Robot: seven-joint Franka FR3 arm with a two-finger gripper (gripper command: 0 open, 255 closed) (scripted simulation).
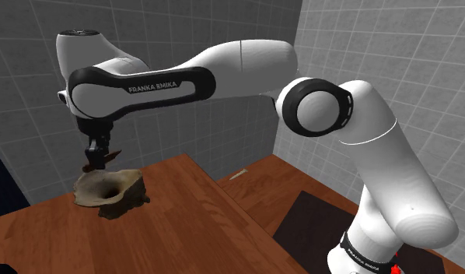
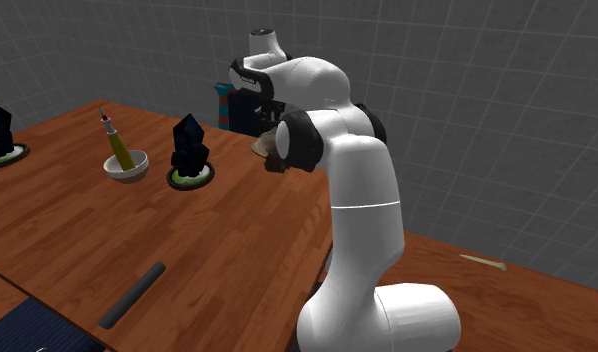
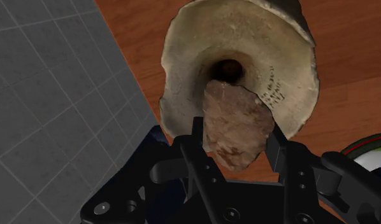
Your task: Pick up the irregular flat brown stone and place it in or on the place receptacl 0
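Observation:
A flat, irregular brown stone (image 3: 237, 124) is clasped between the two black fingers of my gripper (image 3: 239, 137). Directly under it stands a beige, bowl-like receptacle (image 3: 291, 57) with a dark hole in its middle. In the shoulder view the gripper (image 1: 94, 158) hangs just above the receptacle's (image 1: 110, 191) far rim, with a bit of the brown stone (image 1: 89, 166) showing below the fingers. The receptacle rests on the wooden table (image 1: 184, 210) near its far edge. In the second exterior view the arm hides most of the receptacle (image 2: 260, 147).
Grey tiled walls (image 1: 223, 31) close in behind the table. In the second exterior view a white bowl holding a yellow bottle (image 2: 125, 163), a dark crystal on a green plate (image 2: 191, 150) and a dark rod (image 2: 132, 294) lie on the table. A small pale stick (image 1: 237, 175) lies near the corner.

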